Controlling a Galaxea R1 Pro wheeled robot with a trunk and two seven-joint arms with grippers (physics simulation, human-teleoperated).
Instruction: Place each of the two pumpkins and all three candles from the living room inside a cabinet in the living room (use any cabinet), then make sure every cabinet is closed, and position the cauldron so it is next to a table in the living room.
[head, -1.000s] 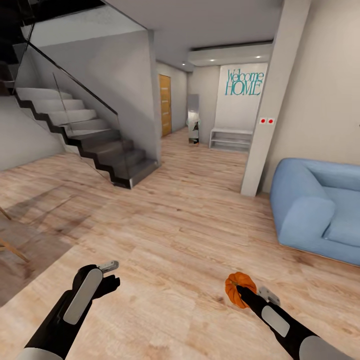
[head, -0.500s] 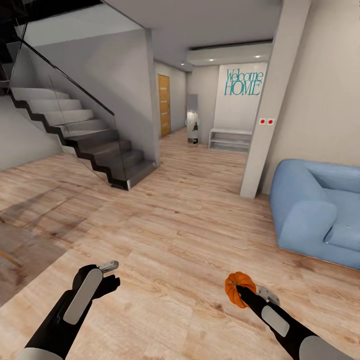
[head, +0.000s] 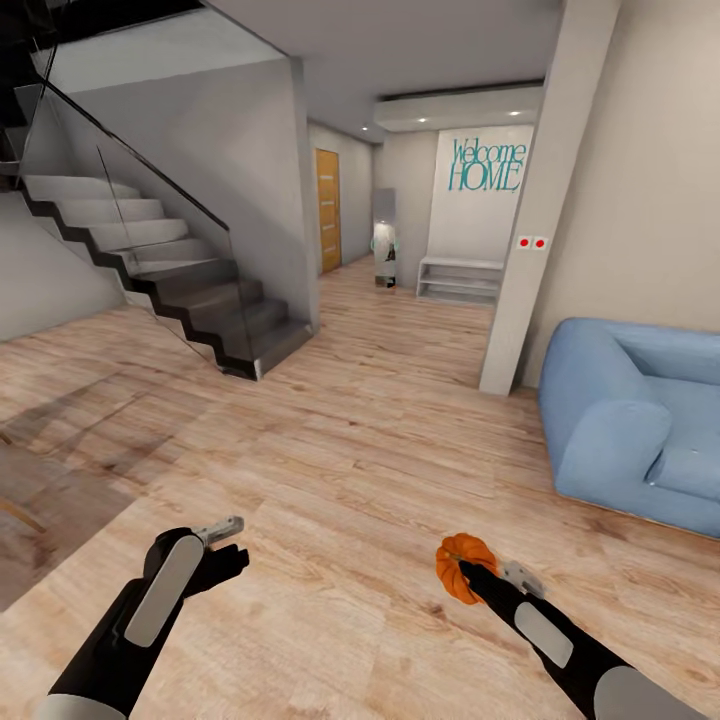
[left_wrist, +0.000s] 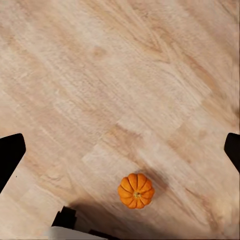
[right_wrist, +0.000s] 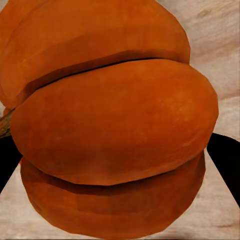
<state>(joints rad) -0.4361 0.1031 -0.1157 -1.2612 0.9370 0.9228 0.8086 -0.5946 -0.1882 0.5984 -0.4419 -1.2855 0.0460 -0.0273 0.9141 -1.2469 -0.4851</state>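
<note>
My right gripper (head: 480, 572) is shut on a bright-orange ribbed pumpkin (head: 458, 562), held low over the wood floor at the lower right of the head view. Up close in the right wrist view the pumpkin (right_wrist: 115, 125) sits between the two dark fingers (right_wrist: 224, 155). My left gripper (head: 238, 540) hangs open at the lower left, its fingers (left_wrist: 10, 155) wide apart. A pumpkin (left_wrist: 136, 190) shows over the floorboards in the left wrist view; I cannot tell whether it is the held one. The cabinet, candles, cauldron and table are out of view.
A blue sofa (head: 640, 420) stands at the right beside a white pillar (head: 530, 260). A dark staircase (head: 170, 280) with a glass rail rises at the left. A hallway with a low white shelf (head: 460, 280) runs ahead across open wood floor (head: 350, 450).
The view has shifted slightly, with the stairs sliding left. My right gripper with the pumpkin has moved a little left and up, and the left gripper a little right.
</note>
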